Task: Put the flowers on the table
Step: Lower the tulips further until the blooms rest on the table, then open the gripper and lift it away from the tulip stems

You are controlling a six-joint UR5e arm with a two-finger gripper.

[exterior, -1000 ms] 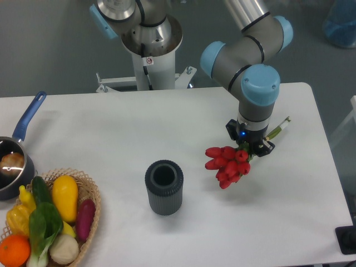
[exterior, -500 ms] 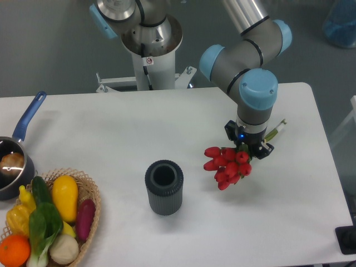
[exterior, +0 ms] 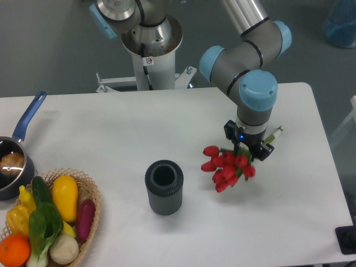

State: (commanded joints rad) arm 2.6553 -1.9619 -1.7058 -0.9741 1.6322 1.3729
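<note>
The flowers point(exterior: 227, 167), a bunch of red tulips with green stems, lie nearly level over the right half of the white table point(exterior: 111, 128). The heads point left and the stem ends point(exterior: 274, 134) stick out to the upper right. My gripper point(exterior: 248, 147) points straight down and is opening around the stems just behind the heads. Whether the heads touch the tabletop I cannot tell. The fingertips are hidden by the wrist and the blooms.
A dark ribbed vase point(exterior: 164, 187) stands upright left of the flowers. A wicker basket point(exterior: 90, 194) of vegetables sits at the front left. A blue-handled pot point(exterior: 16, 158) is at the left edge. The robot base point(exterior: 149, 50) stands behind the table.
The gripper with the flowers has shifted slightly left and toward the front, and the stem ends have dropped lower. The vase, basket and pot have not moved.
</note>
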